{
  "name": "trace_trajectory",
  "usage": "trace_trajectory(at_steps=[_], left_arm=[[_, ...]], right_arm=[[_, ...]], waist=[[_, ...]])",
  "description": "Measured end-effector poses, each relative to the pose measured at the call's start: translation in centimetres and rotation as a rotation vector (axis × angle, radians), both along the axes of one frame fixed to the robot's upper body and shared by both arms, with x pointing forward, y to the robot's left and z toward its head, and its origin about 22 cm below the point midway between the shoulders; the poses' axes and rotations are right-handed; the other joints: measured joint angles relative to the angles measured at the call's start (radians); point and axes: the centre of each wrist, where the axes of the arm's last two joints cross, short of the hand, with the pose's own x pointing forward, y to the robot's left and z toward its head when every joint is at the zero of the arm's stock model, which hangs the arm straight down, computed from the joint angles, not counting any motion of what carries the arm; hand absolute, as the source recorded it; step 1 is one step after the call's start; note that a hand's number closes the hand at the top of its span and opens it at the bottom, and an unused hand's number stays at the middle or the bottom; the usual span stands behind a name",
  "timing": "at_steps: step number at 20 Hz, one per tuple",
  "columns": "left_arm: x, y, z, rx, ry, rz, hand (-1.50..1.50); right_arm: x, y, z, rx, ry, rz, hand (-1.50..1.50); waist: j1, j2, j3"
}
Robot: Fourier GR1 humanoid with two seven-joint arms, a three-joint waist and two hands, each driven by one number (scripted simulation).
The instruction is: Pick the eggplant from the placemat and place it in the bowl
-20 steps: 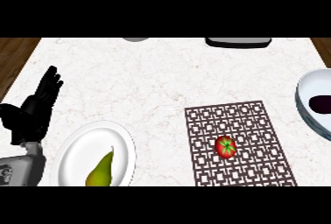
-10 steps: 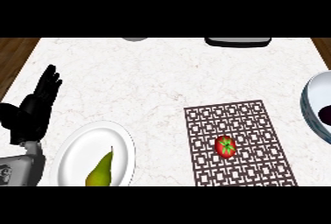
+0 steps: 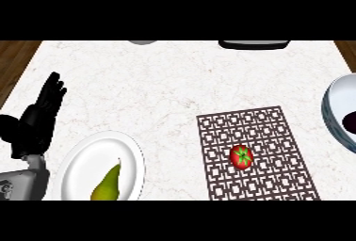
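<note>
The bowl [image 3: 338, 113] is sliding toward the right edge, eggplant [image 3: 350, 123] already inside — left hand [image 3: 38, 117] resting, fingers straight, together.

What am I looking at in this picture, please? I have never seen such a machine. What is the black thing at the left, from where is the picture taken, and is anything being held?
The picture is taken from the robot's head, looking steeply down on a white marble counter. The black thing is the robot's left hand on its grey forearm. It rests open at the left edge, fingers up, and holds nothing. The right hand does not show.

On the counter lie a white plate with a yellow-green pear on it, and a dark patterned placemat with a red tomato on it. At the right edge you see part of a bowl with something dark purple inside, probably the eggplant. Two more objects at the far edge are cut off, so I cannot name them.
</note>
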Motion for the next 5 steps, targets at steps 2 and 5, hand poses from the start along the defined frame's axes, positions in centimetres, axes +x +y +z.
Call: trace_trajectory(at_steps=[2,5], left_arm=[[-0.16,0.18,-0.19,0.004,0.005,0.005,0.00],[-0.26,0.66,-0.17,0.005,0.008,0.012,0.00]], right_arm=[[-0.58,-0.37,0.36,0.020,-0.002,0.000,-1.50],[-1.19,-0.71,0.63,0.047,-0.008,0.004,-1.50]], waist=[[-0.003,-0.001,0.001],[-0.007,-0.003,0.002]])
